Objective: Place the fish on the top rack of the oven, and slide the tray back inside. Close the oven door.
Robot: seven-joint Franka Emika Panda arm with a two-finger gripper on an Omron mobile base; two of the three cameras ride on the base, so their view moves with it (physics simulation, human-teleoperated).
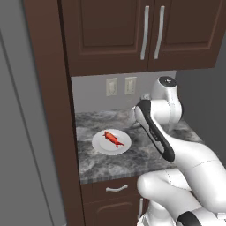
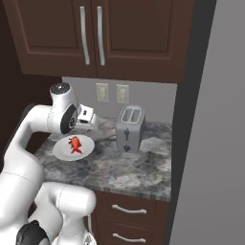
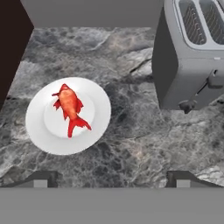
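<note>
Lengthwise fish [image 3: 70,109], tail toward jaws

A red-orange fish [image 3: 70,107] lies on a white plate [image 3: 98,113] at left of frame, the table [image 3: 131,144] is grey-veined marble, the toaster [image 3: 192,57] grey, the cabinets [image 1: 132,31] dark brown.

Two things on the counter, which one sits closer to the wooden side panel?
The white plate holding the fish; it lies beside the dark panel, while the toaster stands at the far side.
</note>
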